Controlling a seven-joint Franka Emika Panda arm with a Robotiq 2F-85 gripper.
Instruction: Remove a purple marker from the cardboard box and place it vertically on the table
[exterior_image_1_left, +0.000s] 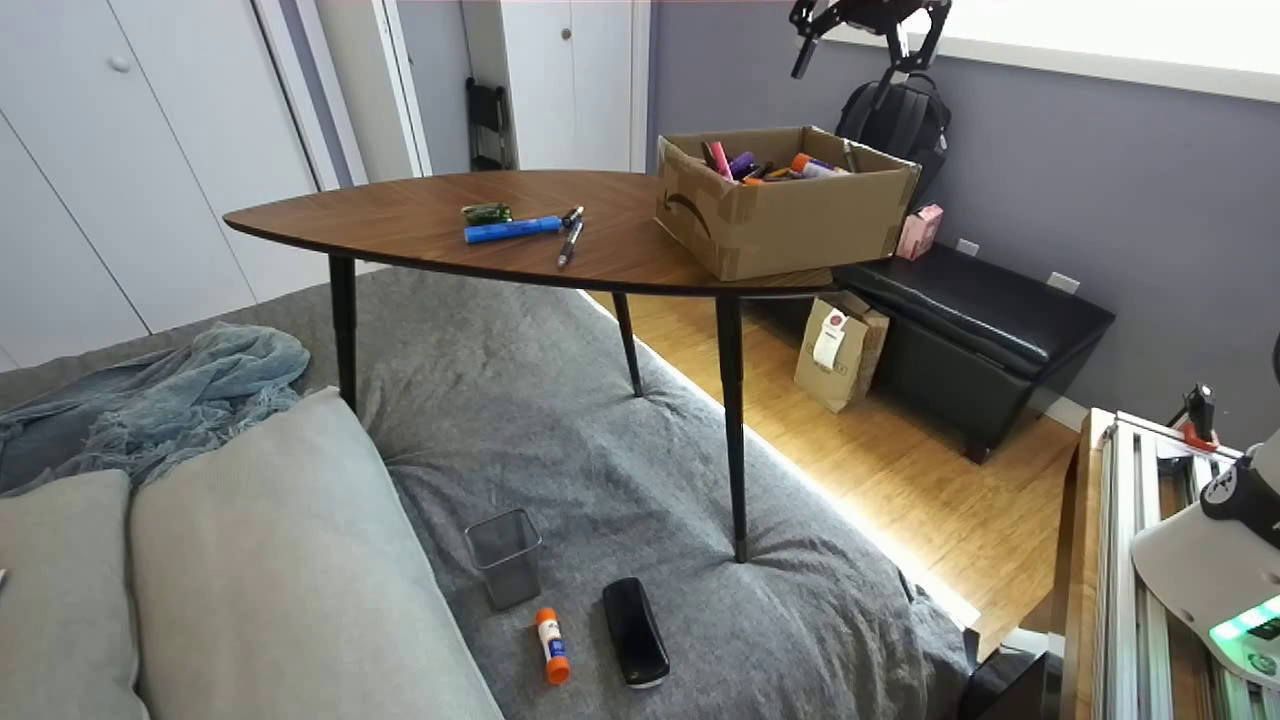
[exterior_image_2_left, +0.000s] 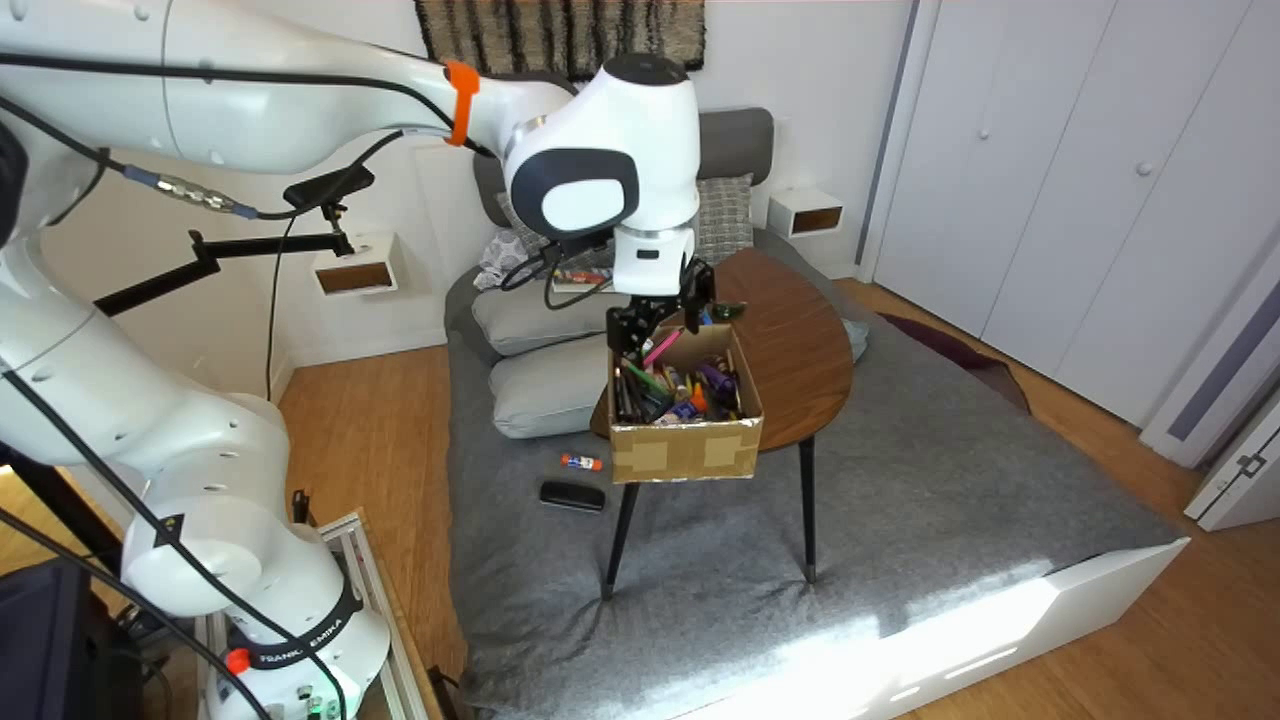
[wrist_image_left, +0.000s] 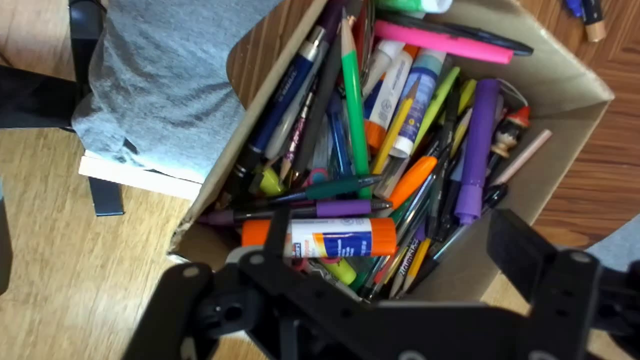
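The purple marker (wrist_image_left: 480, 145) lies among pens in the cardboard box (wrist_image_left: 565, 85), near one wall, in the wrist view. Its purple body also shows inside the box in both exterior views (exterior_image_1_left: 741, 163) (exterior_image_2_left: 717, 378). The box (exterior_image_1_left: 810, 225) (exterior_image_2_left: 685, 452) stands on one end of the wooden table (exterior_image_1_left: 390, 215) (exterior_image_2_left: 800, 350). My gripper (wrist_image_left: 389, 225) is open and empty, with its fingers wide apart. It hangs above the box in both exterior views (exterior_image_1_left: 848, 70) (exterior_image_2_left: 661, 332). In the wrist view the marker lies beyond the fingertips, nearer the right finger.
A glue stick (wrist_image_left: 335, 237), a pink marker (wrist_image_left: 445, 42) and many pens crowd the box. On the table lie a blue marker (exterior_image_1_left: 513, 229), a pen (exterior_image_1_left: 570, 243) and a green object (exterior_image_1_left: 487, 213). The box walls rise around the contents.
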